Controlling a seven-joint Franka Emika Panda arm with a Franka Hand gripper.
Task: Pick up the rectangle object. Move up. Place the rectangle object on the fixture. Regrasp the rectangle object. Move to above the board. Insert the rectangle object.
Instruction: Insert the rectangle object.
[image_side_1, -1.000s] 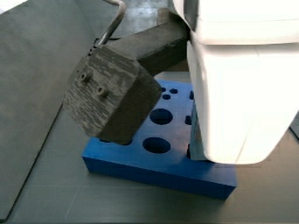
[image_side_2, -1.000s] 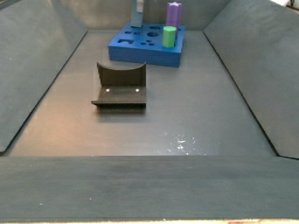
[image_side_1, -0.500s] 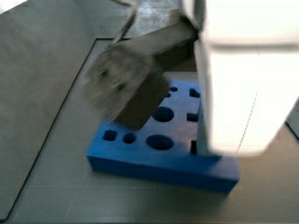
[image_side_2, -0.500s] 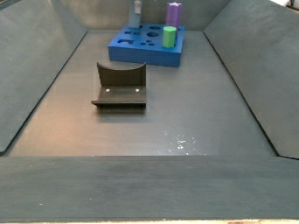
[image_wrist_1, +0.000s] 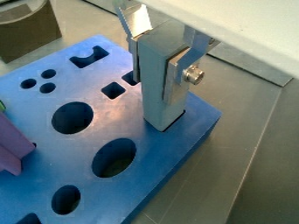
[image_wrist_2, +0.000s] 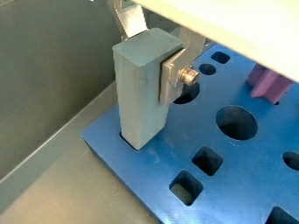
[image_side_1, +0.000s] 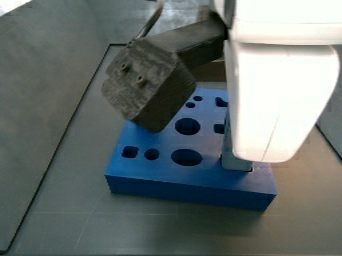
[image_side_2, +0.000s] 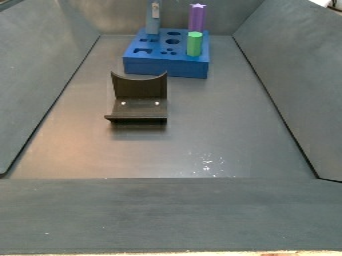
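Note:
The rectangle object (image_wrist_1: 162, 87), a slim blue-grey bar, stands upright with my gripper (image_wrist_1: 158, 54) shut on its upper part; the silver fingers (image_wrist_1: 176, 74) clamp its sides. Its lower end meets the bright blue board (image_wrist_1: 111, 109) near one corner, and I cannot tell how deep it sits. Both wrist views show this grip, with the bar (image_wrist_2: 140, 96) and gripper (image_wrist_2: 149, 68) over the board (image_wrist_2: 239, 171). In a side view the bar (image_side_2: 155, 16) rises at the board's (image_side_2: 166, 58) far corner. The dark fixture (image_side_2: 138, 98) stands bare in mid-floor.
A purple star post (image_side_2: 198, 15) and a green peg (image_side_2: 193, 42) stand in the board; the post (image_wrist_2: 270, 83) is a few holes from the bar. Grey sloping walls (image_side_2: 54, 90) line the bin. A white housing (image_side_1: 274, 80) and dark block (image_side_1: 151, 82) hide much of the board (image_side_1: 167, 175).
The arm has shifted slightly over the board, and the dark block on the wrist sits higher and further right in a side view. The bar stays gripped at the board's far corner.

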